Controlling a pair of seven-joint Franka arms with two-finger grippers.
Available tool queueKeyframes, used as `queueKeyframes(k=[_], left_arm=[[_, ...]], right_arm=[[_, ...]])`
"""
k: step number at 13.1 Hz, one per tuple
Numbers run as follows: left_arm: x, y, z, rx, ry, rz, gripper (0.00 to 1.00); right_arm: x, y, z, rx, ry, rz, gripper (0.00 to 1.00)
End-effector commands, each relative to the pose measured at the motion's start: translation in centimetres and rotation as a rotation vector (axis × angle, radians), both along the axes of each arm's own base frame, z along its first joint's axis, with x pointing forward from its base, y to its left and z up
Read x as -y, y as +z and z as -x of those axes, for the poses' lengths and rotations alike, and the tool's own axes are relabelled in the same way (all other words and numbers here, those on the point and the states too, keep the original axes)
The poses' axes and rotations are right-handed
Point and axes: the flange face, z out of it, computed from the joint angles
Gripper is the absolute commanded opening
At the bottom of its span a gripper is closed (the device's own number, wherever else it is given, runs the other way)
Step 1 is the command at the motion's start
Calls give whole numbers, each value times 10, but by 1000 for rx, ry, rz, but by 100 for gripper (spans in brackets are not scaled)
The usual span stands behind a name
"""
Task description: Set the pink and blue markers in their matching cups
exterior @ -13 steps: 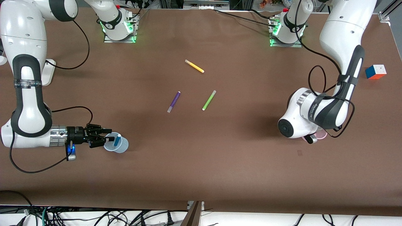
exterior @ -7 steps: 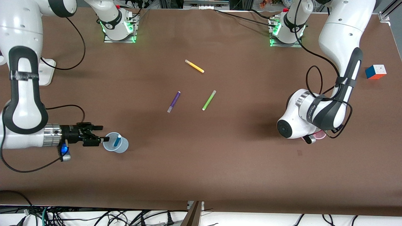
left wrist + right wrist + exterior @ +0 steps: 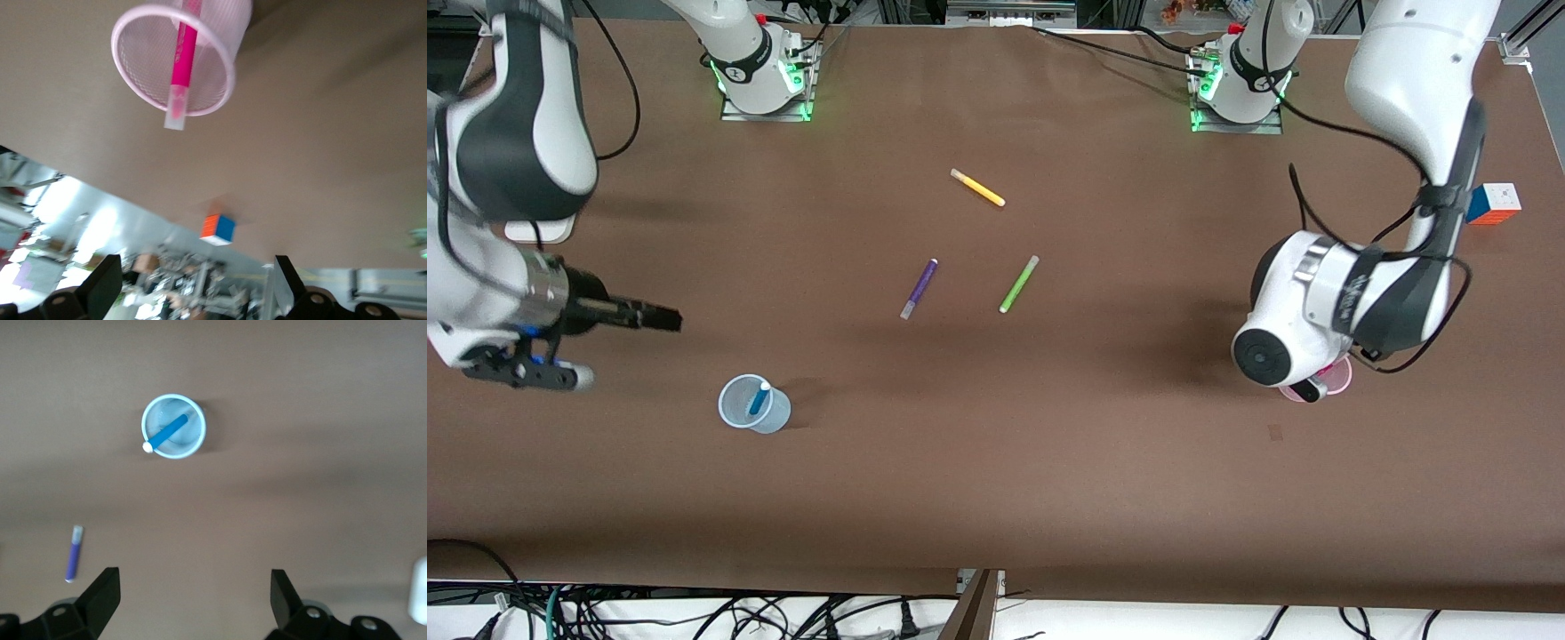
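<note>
Both markers are sitting in their cups: blue marker (image 3: 758,398) leaning in the blue cup (image 3: 752,404), pink marker (image 3: 182,59) in the pink cup (image 3: 172,59). My right gripper (image 3: 190,603) and left gripper (image 3: 193,293) are hanging wide open, empty, each near its own cup.

pink cup (image 3: 1337,380): mostly hidden under left arm | pink marker: barely seen there

5 markers (image 3: 919,288), 2 cups (image 3: 754,404) (1 cube (image 3: 1490,203)).
</note>
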Motion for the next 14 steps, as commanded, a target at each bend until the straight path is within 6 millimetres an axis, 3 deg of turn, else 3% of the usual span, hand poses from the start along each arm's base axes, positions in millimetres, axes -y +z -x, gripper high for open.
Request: queueKeyframes(k=[1,2,5,7,10,12,14], left_arm=[[10,53,-3,113,137,117,100],[13,76,-7,160,178,163,100],[18,151,-12,280,295,352,100],[1,196,-11,344,348,443,100],[-36,273,13,508,420,542,100],[-79,282,50,618,552,672,100],[-87,275,82,703,528,653,100]], right_arm=[[10,44,34,-20,32,43,99],[14,57,45,-36,26,44,99],[19,62,53,-66,17,50,99],[14,62,54,-65,25,46,99],[19,58,56,-88,28,46,99],[22,54,67,-101,35,47,99],[21,53,70,-69,39,43,99]])
